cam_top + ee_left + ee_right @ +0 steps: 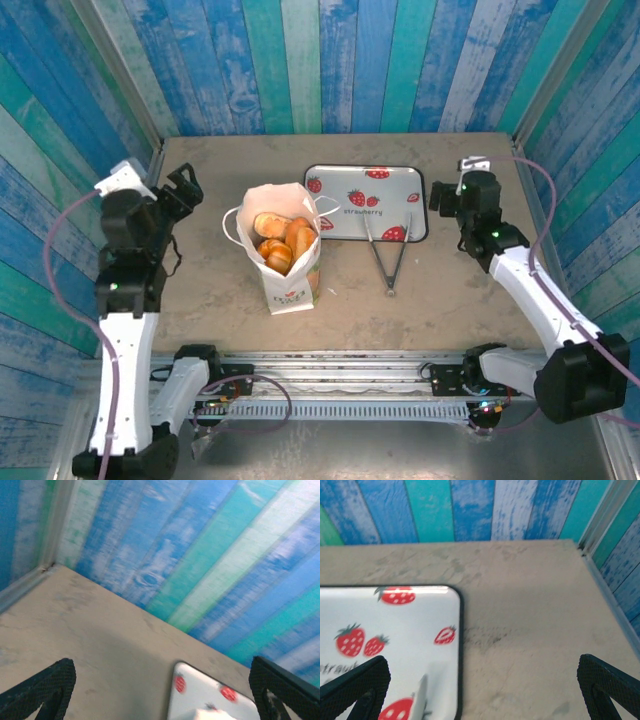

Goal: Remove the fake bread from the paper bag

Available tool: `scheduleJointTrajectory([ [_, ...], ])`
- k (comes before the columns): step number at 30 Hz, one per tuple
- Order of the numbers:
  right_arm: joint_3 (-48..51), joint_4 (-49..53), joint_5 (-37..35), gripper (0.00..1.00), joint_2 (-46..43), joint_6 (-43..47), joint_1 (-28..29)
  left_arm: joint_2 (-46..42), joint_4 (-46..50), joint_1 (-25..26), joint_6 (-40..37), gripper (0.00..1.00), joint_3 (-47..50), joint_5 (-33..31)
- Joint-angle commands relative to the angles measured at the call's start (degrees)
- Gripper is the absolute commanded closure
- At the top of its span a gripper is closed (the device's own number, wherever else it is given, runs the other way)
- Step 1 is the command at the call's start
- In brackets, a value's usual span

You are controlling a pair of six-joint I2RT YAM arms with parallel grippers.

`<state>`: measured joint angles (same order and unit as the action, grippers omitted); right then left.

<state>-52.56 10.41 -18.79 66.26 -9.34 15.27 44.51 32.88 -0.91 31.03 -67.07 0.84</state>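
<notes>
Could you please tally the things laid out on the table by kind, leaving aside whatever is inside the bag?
Paper bag: 1
Strawberry-patterned tray: 1
Metal tongs: 1
Total: 3
</notes>
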Motion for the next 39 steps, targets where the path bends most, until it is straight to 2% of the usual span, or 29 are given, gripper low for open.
scheduleJointTrajectory([
  [1, -4.1, 12.3, -2.1, 0.0, 0.1, -4.1, 3.8, -0.4, 12.3, -0.2, -2.3, 0.04, -6.0, 13.5],
  [3, -6.0, 13.7, -2.2, 0.0, 0.6, -5.5, 5.8, 0.3, 13.2, -0.1, -2.7, 0.0, -8.0, 20.2],
  [5, -7.2, 14.6, -2.3, 0.0, 1.5, -6.4, 7.2, 1.0, 15.8, -0.1, -3.4, 0.01, -8.9, 22.6],
  [12, -10.0, 15.5, -3.1, 0.0, 4.9, -6.8, 10.4, 1.7, 22.6, 2.7, -2.6, 0.0, -6.2, 19.6],
  [18, -12.5, 16.5, -7.1, 0.0, 7.0, -5.7, 14.9, 3.1, 23.1, 8.6, -1.0, 0.08, -2.3, 17.4],
  [20, -12.7, 16.5, -7.5, 0.0, 7.4, -5.6, 15.8, 4.0, 22.3, 12.3, -0.2, 0.09, -1.2, 15.5],
  [25, -13.0, 16.3, -7.9, 0.0, 7.7, -5.8, 17.2, 9.0, 23.9, 22.4, 0.4, 0.09, -0.6, 4.1],
  [31, -12.3, 16.0, -9.0, 0.0, 6.9, -5.6, 18.4, 12.4, 23.4, 23.4, -0.2, 0.26, 1.0, -3.5],
  [36, -11.4, 15.4, -9.0, 0.0, 6.2, -5.8, 18.7, 15.7, 23.8, 23.4, -1.9, 0.34, 0.2, -8.4],
  [39, -11.3, 15.3, -8.9, 0.0, 6.3, -5.9, 18.7, 17.7, 24.2, 23.4, -3.1, 0.43, -0.9, -10.8],
])
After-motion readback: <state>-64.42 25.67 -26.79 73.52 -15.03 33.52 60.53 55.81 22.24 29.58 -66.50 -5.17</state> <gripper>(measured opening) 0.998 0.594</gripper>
